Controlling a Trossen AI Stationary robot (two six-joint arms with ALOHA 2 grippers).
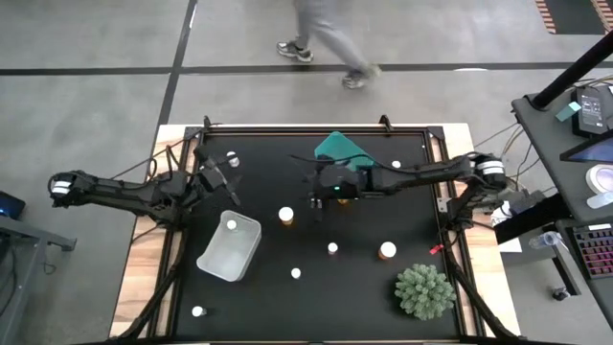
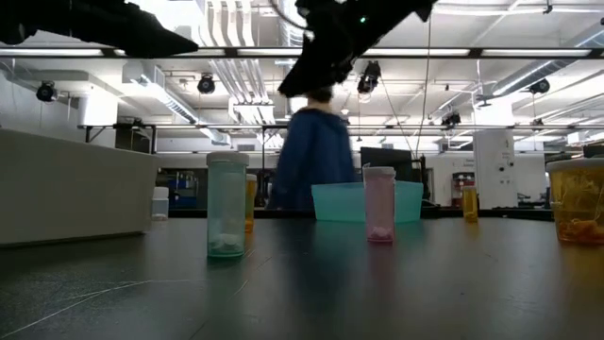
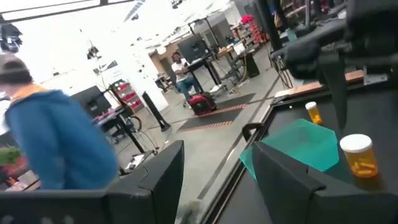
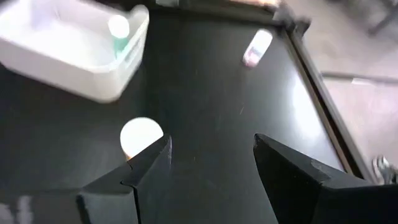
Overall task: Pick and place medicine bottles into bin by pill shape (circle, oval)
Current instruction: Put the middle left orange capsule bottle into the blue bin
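Your right gripper (image 4: 208,165), fingers apart and empty, hovers mid-table beside an amber bottle (image 1: 286,216); left gripper (image 3: 214,171) waits open.

Bright, even light falls from ceiling strip lights (image 2: 283,52) that glare white in the low view. The black desk (image 1: 364,268) looks matte from above, with only soft, faint shadows; at table height it shows a dull sheen. A walking person (image 1: 326,34) is smeared by motion blur above, and is a soft blue blur in the low view. The right wrist view is blurred, the white bin (image 4: 68,56) washed out.
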